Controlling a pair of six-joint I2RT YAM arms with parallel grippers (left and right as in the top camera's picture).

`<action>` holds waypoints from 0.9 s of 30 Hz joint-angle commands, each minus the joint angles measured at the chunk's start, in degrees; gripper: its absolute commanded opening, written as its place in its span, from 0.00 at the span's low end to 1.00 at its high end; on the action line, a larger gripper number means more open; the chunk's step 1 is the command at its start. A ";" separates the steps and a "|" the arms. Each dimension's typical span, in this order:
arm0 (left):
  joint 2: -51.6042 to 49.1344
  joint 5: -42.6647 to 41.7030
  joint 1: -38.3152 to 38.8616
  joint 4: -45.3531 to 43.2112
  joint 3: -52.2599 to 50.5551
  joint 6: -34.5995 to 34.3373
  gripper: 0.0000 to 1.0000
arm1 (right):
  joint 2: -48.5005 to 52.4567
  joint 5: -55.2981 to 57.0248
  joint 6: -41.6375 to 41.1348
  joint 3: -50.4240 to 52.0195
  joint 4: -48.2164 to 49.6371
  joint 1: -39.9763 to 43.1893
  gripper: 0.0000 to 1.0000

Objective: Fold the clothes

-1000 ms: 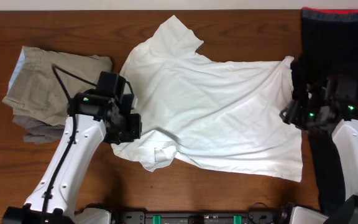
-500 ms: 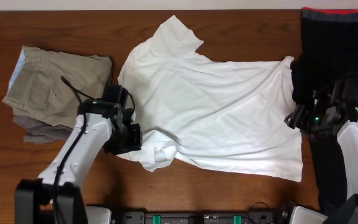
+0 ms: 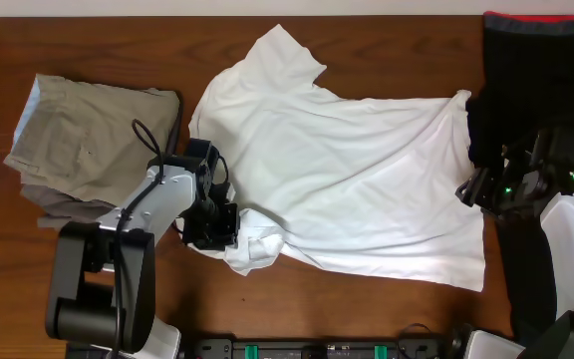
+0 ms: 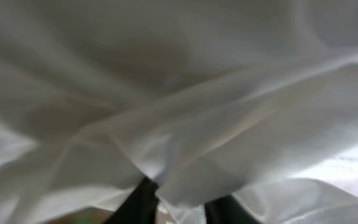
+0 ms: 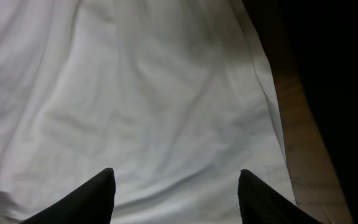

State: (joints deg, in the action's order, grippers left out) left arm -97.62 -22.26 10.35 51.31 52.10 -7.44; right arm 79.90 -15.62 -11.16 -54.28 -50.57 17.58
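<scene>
The white T-shirt (image 3: 357, 170) lay spread and wrinkled across the middle of the wooden table (image 3: 367, 309). One short sleeve pointed toward the table's far edge, and the shirt's near-left corner was crumpled into a small heap.

The left gripper (image 3: 213, 221) sat at that crumpled corner, down against the shirt's left edge. In the left wrist view, blurred white T-shirt (image 4: 179, 93) fabric filled nearly the whole picture. Only the dark tips of the left gripper (image 4: 182, 210) showed at the bottom, set narrowly apart with a fold of cloth sagging into the gap. Whether they actually pinched that fold could not be told.

The right gripper (image 3: 474, 189) was at the shirt's right edge. In the right wrist view its two dark fingers (image 5: 95, 194) stood wide apart, with nothing between them but the T-shirt (image 5: 135, 93) surface beyond. The right gripper (image 5: 176, 198) faced the cloth just inside its right border.

To the shirt's left lay folded khaki-olive trousers (image 3: 88, 140), just apart from the sleeve area. To its right, a black garment (image 3: 546, 70) with a red band along its far edge touched the shirt's far-right corner.
</scene>
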 commanded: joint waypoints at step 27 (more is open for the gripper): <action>1.53 1.29 3.65 2.19 1.73 0.31 0.19 | -0.13 0.20 -0.37 -0.35 0.46 0.24 0.63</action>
State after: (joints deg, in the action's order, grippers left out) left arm -96.97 -20.67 13.19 53.54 52.56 -7.03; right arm 79.90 -15.62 -11.16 -54.28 -50.19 17.58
